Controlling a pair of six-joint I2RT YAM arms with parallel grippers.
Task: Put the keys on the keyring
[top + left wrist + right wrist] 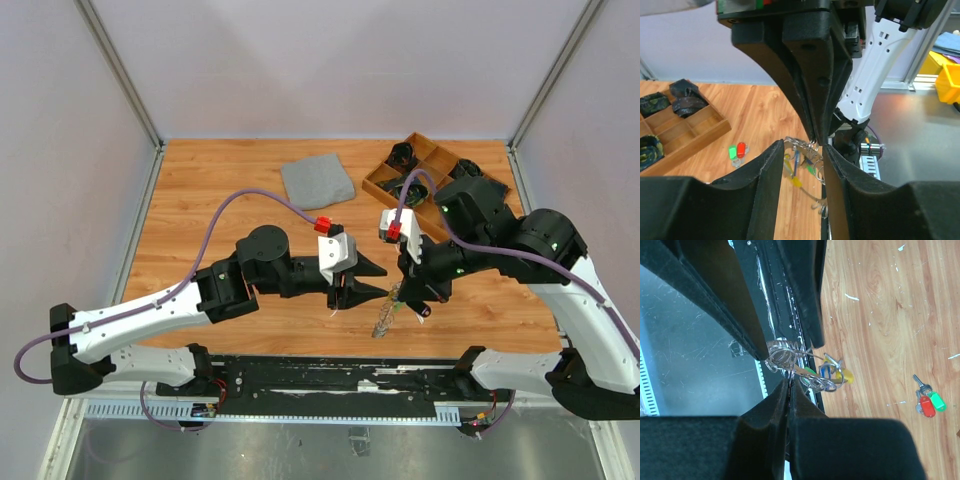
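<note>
The keyring (pixel 782 356), a silvery loop of wire coils, hangs above the table's front edge with my right gripper (pixel 789 382) shut on it. Yellow, blue and green keys (pixel 835 375) dangle from it. In the left wrist view the keyring (pixel 807 147) sits in the gap of my left gripper (pixel 804 147), which is open with a finger on either side of it. My right gripper (pixel 816 137) comes down from above there. A red key (pixel 741 149) and a green key (pixel 732 151) lie together on the wood. From above, both grippers (pixel 382 281) (pixel 405 300) meet over the keyring (pixel 385 320).
A wooden compartment tray (pixel 378 185) with dark items stands at the back right, and a folded grey cloth (pixel 317 180) lies to its left. The black mounting rail (pixel 330 375) runs along the table's near edge, just below the keyring.
</note>
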